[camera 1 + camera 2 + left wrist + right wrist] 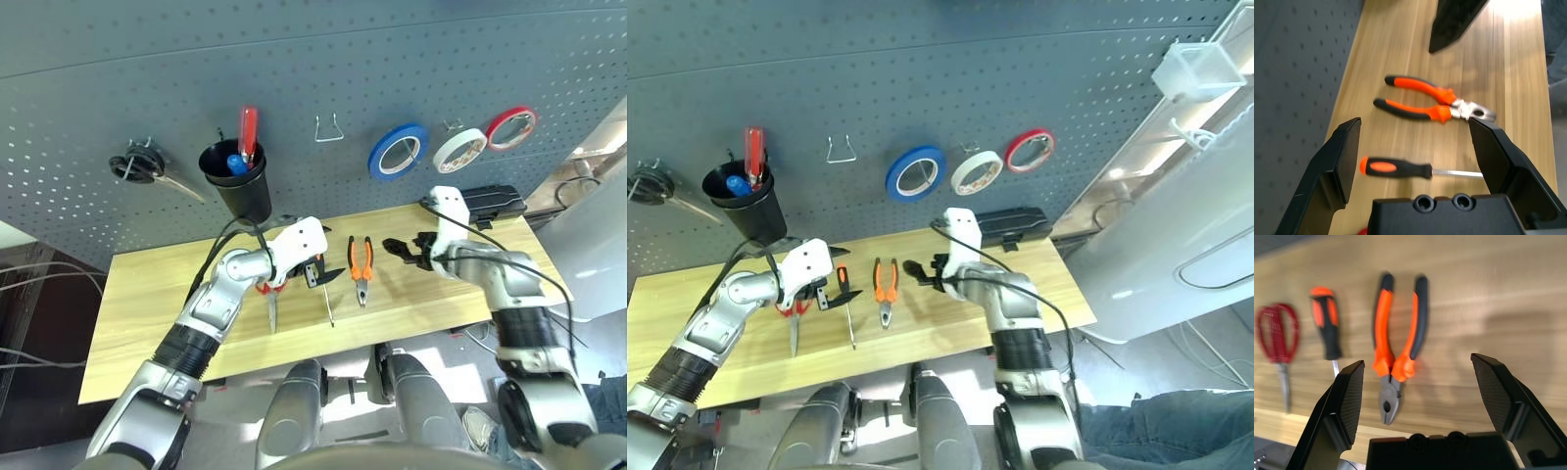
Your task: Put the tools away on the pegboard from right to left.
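The pliers (pixel 360 266) lie flat at the centre of the frame on the table (pixel 147 294), handles toward the pegboard (pixel 98 88) and nose toward the robot. The white tape (pixel 459 150) already hangs at upper right, so the pliers look like the next of the 4 tools.

The screwdriver (pixel 324 286) and scissors (pixel 269 299) lie left of them. The right gripper (pixel 411 253) hovers just right of the pliers, jaws wide and empty. The left gripper (pixel 312 266) is over the screwdriver, also wide.

The pliers are probably heavy and rigid, with grippy rubber handles. Pinch both handles together near the pivot for balance.
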